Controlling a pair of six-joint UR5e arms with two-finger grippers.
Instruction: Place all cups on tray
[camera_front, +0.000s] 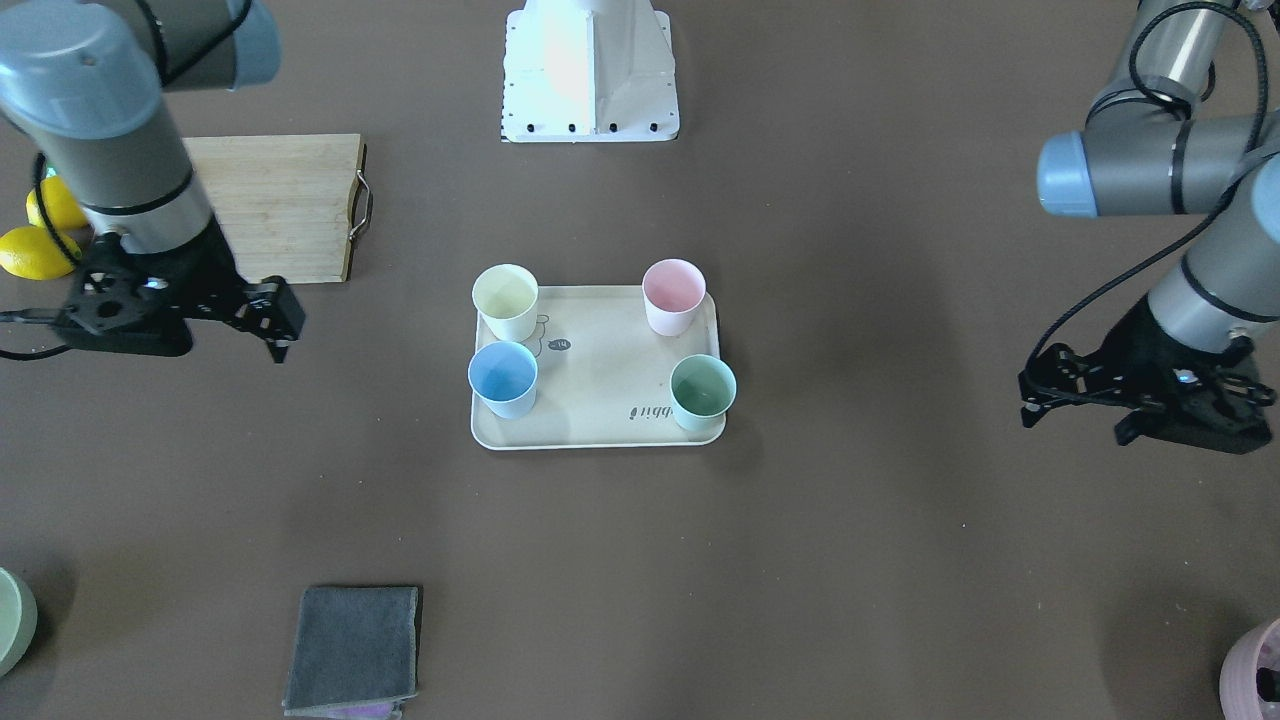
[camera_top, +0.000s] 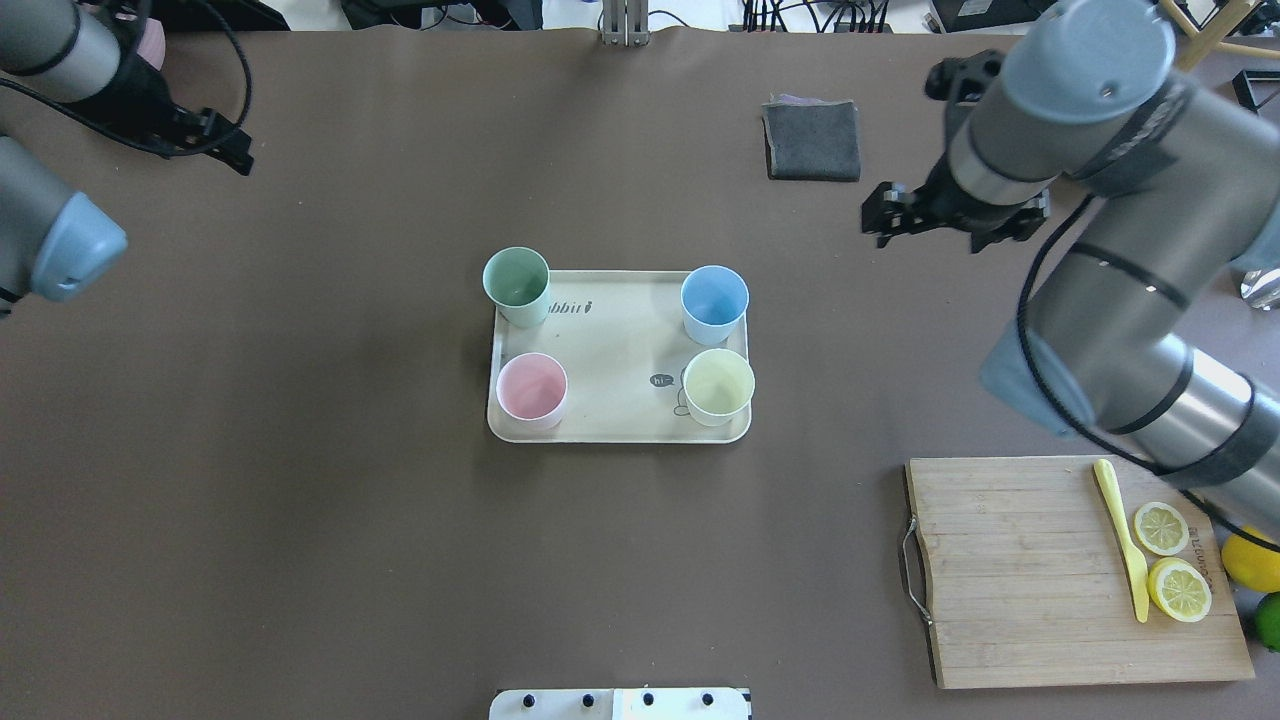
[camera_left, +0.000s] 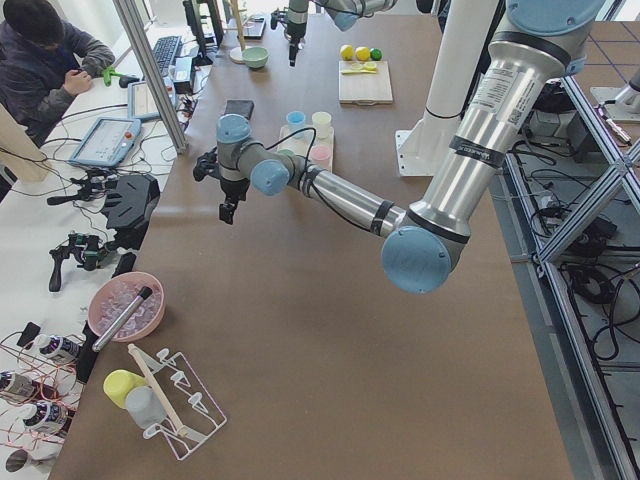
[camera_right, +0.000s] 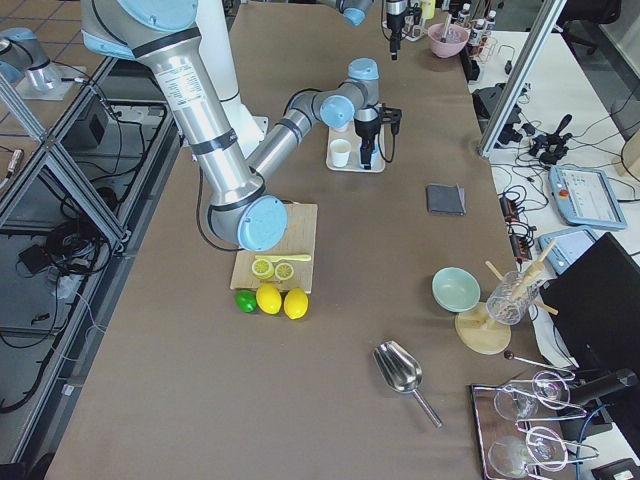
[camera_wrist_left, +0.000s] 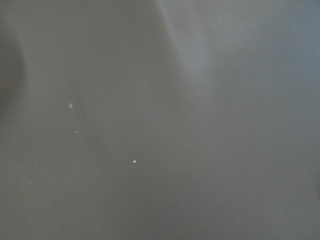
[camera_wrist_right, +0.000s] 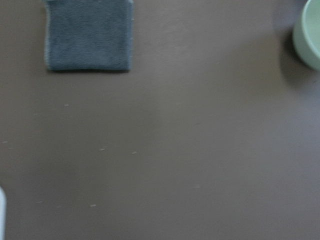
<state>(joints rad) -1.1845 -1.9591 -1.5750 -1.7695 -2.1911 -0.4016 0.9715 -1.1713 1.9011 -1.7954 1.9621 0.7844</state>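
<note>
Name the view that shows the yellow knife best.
Overhead exterior: the yellow knife lies fully visible on the cutting board. Exterior right shows it small; exterior left, tiny; in front-facing the right arm hides it; wrist views miss it.

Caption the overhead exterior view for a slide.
Green cup, blue cup, pink cup and yellow cup stand in the tray's corners; left gripper and right gripper hang aside.

Matt cream tray (camera_front: 600, 372); wooden board (camera_front: 275, 205)
</note>
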